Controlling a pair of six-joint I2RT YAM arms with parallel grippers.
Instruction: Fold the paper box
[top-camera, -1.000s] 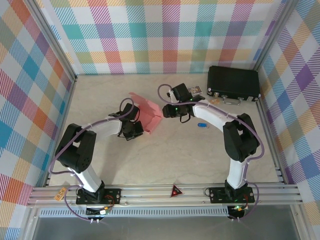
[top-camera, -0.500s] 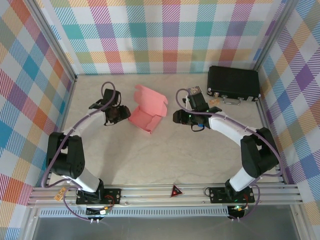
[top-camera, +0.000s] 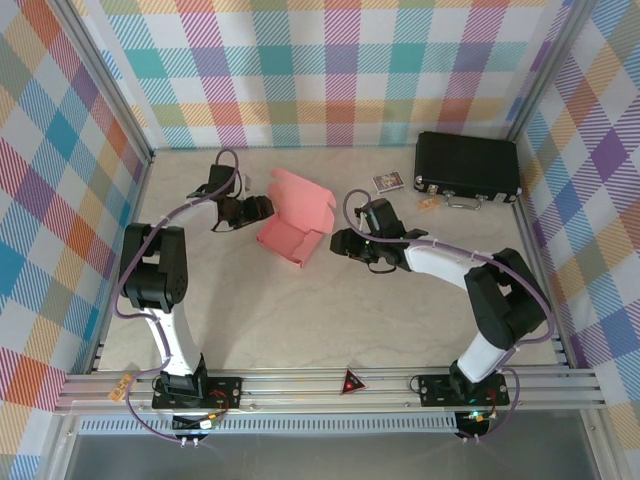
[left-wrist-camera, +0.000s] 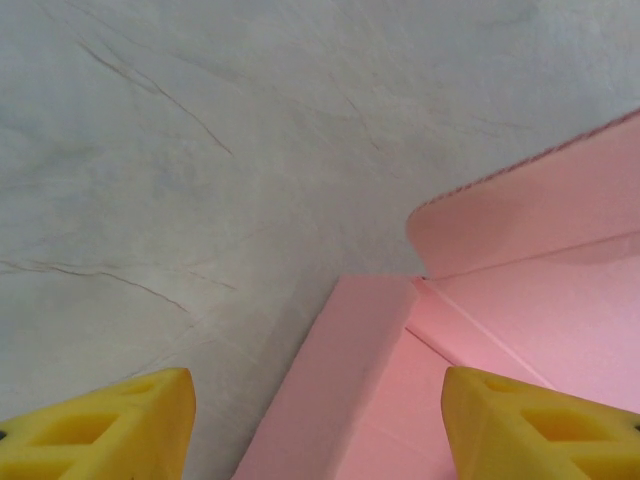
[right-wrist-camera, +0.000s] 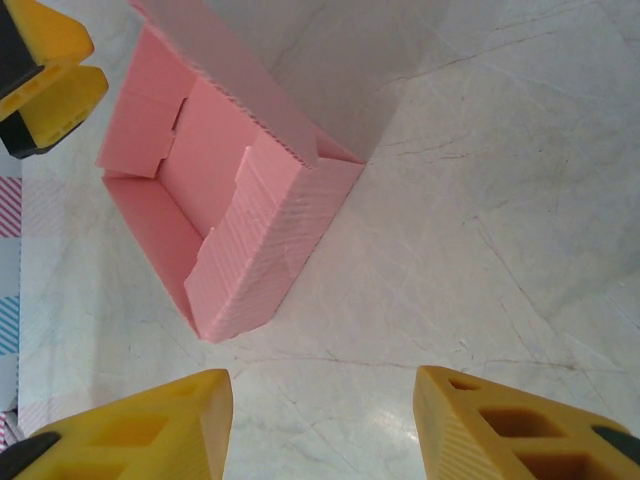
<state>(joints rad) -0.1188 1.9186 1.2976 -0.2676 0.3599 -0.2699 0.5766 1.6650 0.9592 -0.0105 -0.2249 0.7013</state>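
Box (top-camera: 290, 238) sits on the worktop (top-camera: 300, 310) between both hands, just ahead of each; walls look up, lid flap open, so closing's left I reckon; left hand (top-camera: 263, 207) and right hand (top-camera: 338, 242) spread wide, empty.

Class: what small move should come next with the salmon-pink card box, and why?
Probably ease the left gripper toward the upright lid flap to tip it over the salmon-pink card box: the tray walls look formed, the lid stands open, and the gripper is open beside it.
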